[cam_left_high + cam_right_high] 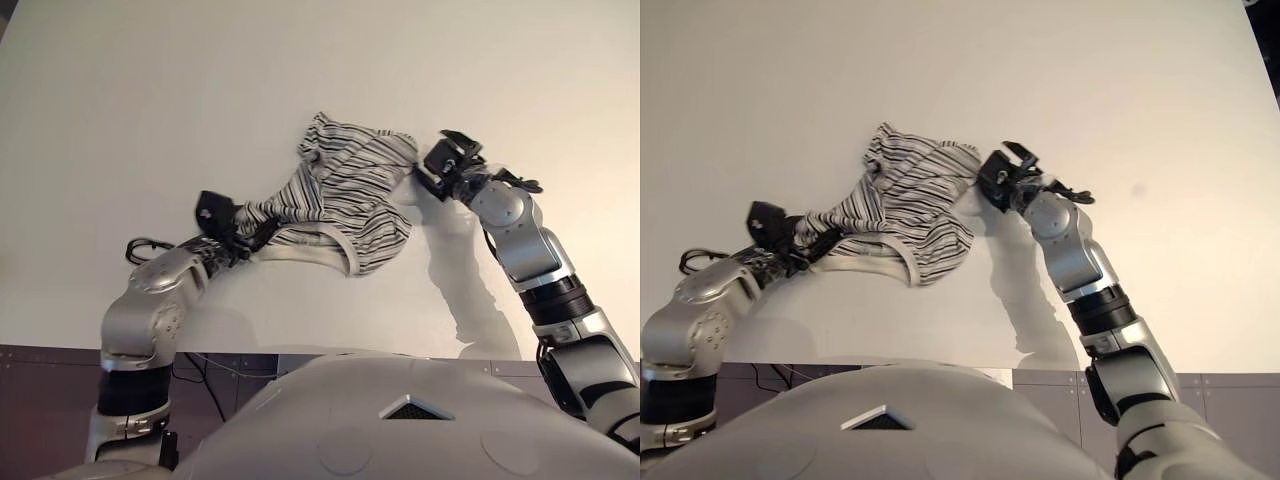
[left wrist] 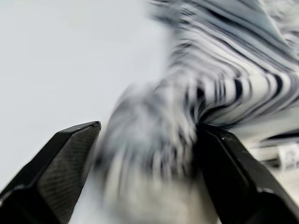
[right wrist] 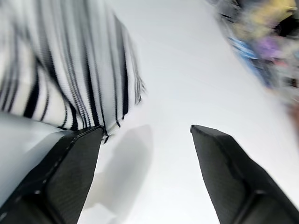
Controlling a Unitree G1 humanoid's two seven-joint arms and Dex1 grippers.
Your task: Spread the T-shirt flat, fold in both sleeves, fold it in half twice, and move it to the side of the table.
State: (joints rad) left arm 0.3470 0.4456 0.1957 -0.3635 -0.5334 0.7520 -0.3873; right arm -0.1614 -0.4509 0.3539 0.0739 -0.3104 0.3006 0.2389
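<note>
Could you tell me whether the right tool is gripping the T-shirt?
No, the right tool is open with bare table between its jaws, and the T-shirt lies beside it.

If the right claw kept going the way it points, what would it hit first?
Probably the bare table: the right gripper has its jaws open around tabletop, the T-shirt edge just beside one. Depth is unclear, so it could brush the cloth.
</note>
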